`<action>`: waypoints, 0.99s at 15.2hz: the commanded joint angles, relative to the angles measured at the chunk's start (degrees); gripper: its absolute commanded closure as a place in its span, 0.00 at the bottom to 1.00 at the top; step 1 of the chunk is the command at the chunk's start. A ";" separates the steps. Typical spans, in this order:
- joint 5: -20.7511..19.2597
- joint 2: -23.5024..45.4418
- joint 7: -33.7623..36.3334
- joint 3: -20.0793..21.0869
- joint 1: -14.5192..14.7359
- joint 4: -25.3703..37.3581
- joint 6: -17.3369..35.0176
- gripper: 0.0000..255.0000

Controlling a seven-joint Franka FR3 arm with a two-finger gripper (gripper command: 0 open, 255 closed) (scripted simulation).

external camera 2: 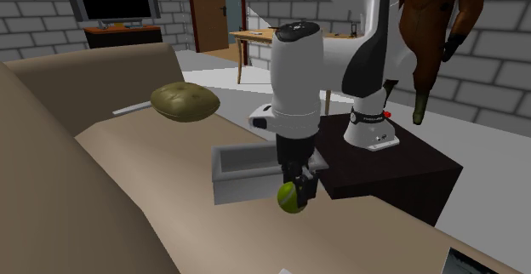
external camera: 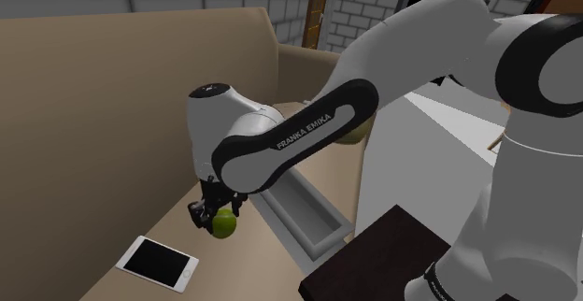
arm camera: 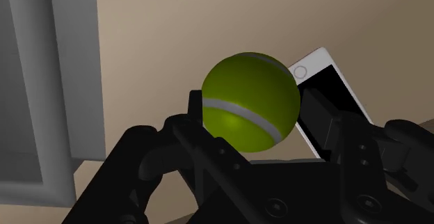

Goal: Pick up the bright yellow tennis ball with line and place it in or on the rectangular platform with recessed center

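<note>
The claw (external camera: 215,211) is clamped on the ball (external camera: 225,223), round and pinched at two spots; it may squirt out short of the tray (external camera 2: 242,185) and roll toward the phone (external camera: 157,264)

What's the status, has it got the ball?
Gripper shut on yellow-green tennis ball. Ball beside grey tray, not yet inside. Phone lies on ball's other side, off the path.

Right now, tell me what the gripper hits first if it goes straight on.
Likely the bare tan surface below, between the grey tray and the smartphone; the gripper points down, so its clasped tennis ball would touch first.
</note>
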 commanded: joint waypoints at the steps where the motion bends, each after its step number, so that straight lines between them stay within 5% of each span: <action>1: 0.50 -0.92 -0.23 0.24 -0.10 0.41 -1.27 1.00; 5: 1.28 -2.34 -0.72 0.53 -0.34 1.14 -3.28 1.00; 15: 7.40 -16.47 -15.74 -3.12 -8.61 -16.17 1.10 1.00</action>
